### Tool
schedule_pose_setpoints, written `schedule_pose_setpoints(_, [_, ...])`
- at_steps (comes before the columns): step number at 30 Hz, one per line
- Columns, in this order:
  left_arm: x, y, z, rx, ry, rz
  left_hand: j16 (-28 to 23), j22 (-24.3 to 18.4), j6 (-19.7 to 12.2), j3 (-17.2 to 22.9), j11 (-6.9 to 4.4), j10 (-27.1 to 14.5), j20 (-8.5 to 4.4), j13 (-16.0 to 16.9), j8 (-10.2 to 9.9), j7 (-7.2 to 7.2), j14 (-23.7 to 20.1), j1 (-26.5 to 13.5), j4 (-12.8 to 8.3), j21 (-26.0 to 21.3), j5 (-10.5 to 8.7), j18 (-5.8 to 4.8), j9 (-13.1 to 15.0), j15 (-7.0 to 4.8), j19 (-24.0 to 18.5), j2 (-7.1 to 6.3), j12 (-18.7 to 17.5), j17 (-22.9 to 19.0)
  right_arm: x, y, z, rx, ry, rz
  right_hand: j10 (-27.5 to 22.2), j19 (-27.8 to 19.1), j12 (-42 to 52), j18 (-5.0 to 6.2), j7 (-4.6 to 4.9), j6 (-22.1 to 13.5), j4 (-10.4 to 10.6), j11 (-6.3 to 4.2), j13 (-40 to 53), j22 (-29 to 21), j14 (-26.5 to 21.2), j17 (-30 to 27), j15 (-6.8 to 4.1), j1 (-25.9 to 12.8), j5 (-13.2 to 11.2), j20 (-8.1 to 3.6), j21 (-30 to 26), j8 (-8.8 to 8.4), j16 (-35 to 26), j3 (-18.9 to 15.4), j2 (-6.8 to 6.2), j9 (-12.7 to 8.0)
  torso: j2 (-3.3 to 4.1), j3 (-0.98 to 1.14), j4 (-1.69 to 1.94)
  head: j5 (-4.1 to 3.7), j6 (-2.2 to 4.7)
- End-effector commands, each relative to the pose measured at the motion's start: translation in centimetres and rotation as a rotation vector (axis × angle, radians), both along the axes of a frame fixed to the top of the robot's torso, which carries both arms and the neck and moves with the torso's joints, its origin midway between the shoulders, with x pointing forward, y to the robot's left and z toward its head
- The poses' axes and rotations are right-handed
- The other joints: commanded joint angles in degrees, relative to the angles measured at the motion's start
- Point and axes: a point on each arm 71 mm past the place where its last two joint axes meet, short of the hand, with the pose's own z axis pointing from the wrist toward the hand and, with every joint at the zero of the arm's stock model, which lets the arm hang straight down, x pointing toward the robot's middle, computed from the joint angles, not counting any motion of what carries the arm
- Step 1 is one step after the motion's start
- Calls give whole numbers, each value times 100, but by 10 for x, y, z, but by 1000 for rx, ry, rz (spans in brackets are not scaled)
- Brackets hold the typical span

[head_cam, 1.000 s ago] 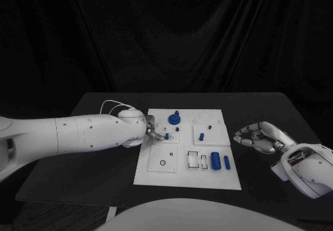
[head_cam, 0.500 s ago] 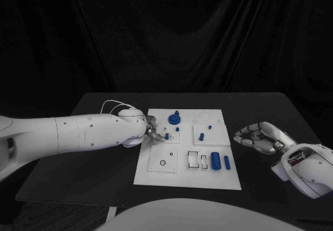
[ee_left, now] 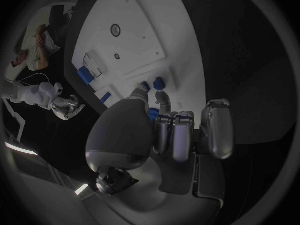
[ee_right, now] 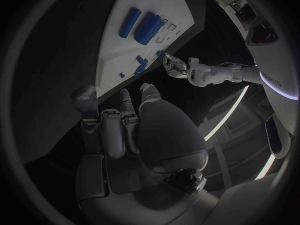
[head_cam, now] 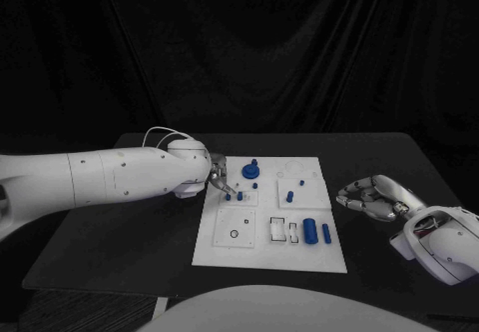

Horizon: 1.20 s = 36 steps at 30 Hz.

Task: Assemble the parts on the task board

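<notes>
The white task board (head_cam: 261, 238) is seen lying in the middle of the black table (head_cam: 130, 235), with blue parts spread over it: a round knobbed piece (head_cam: 250, 170) near the far edge, two small pegs (head_cam: 234, 196) at the left side, and a thick cylinder (head_cam: 311, 232) beside a thinner rod (head_cam: 327, 234) towards the near right. The left hand (head_cam: 217, 181) is held at the board's left edge, its fingertips (ee_left: 150, 92) just beside the two pegs; whether anything is pinched cannot be told. The right hand (head_cam: 372, 197) is held off the board to the right, above the table, its fingers curled inward with nothing in them.
</notes>
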Motion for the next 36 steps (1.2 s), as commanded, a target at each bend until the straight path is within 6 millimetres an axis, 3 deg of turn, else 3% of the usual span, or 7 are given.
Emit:
schedule_pose_setpoints(1, [2, -3, 15, -3, 22, -54, 15, 1131, -11, -58, 8, 596, 5, 1499, 87, 13, 585, -8, -14, -40, -48, 65, 174, -5, 208, -114, 15, 1510, -1, -1, -1, -7, 10, -10, 352, -27, -34, 104, 15, -16, 7, 3, 607, 537, 267, 909, -7, 58, 25, -3, -39, 4, -19, 43, 5, -9, 3, 0, 2, -29, 0])
schedule_pose_setpoints(10, [16, -5, 72, -27, -56, -130, -103, 1067, -424, 87, 48, 596, 33, 1499, 3, 92, 534, 627, -34, -334, -53, 108, 124, 43, 63, -191, 15, 1409, -1, -2, -1, -4, 1, -12, 352, -27, -34, 104, 15, -16, 7, 3, 607, 537, 267, 909, -7, 58, 25, -3, -39, 4, -19, 43, 5, -9, 0, -2, -9, -43, 0])
schedule_pose_setpoints(17, [33, -20, 103, -259, -305, -238, -1307, 837, -906, 366, 366, -823, 265, 770, -752, 362, -454, 1132, -20, -1300, -19, 233, -728, 381, -633, 201, -1886, 467, -2, -2, 1, 2, -10, -10, 358, -22, -29, 101, 16, -20, 6, 4, 613, 541, 271, 917, -6, 60, 24, -2, -27, 2, -12, 45, 0, -10, -3, -1, -7, -49, 0])
schedule_pose_setpoints(18, [35, -23, 107, -290, -355, -268, -2647, 728, -857, 588, 565, -2626, 358, -351, -1236, 527, -1651, 1510, -21, -1723, 118, 270, -1415, 541, -1007, 261, -4285, -541, -2, -1, 1, 4, -11, -9, 358, -22, -29, 101, 16, -20, 6, 4, 613, 541, 271, 917, -6, 60, 24, -2, -27, 2, -12, 45, 0, -10, -6, 0, 0, -65, 0])
schedule_pose_setpoints(24, [32, -34, 103, -308, -587, -483, -4695, 687, -622, 1694, 803, -3409, 549, -3794, -2790, 682, -2292, 2062, -23, -1621, 275, 326, -3996, 686, -1257, -245, -7507, -2735, -3, 0, 2, 12, -23, -3, 370, -7, -22, 95, 16, -19, 5, 4, 623, 548, 281, 934, -6, 60, 24, -2, 2, 3, 2, 45, -1, -10, 1, 0, -4, -87, 0])
schedule_pose_setpoints(28, [19, -42, 78, -229, -697, -688, -4427, 968, -542, 1815, 357, -3985, 414, -4535, -3002, -104, -1191, 1968, -53, -450, 33, 188, -4621, 337, -376, -559, -7869, -2929, -3, 1, 4, 19, -34, 3, 376, 3, -18, 91, 16, -18, 5, 4, 628, 554, 287, 945, -6, 61, 25, -2, 22, 4, 11, 46, -2, -10, 11, -1, -6, -123, 0])
schedule_pose_setpoints(36, [4, -51, 24, -161, -676, -855, -2548, 1169, -276, 1718, 262, -3953, 189, -5318, -2978, -170, -182, 1824, -85, 319, -13, 38, -5331, 162, 141, -693, -7749, -1501, -5, 3, 5, 27, -44, 11, 383, 9, -13, 89, 15, -13, 5, 3, 634, 557, 290, 949, -6, 62, 25, -2, 32, 7, 14, 47, -2, -9, 14, -2, 5, -114, 0])
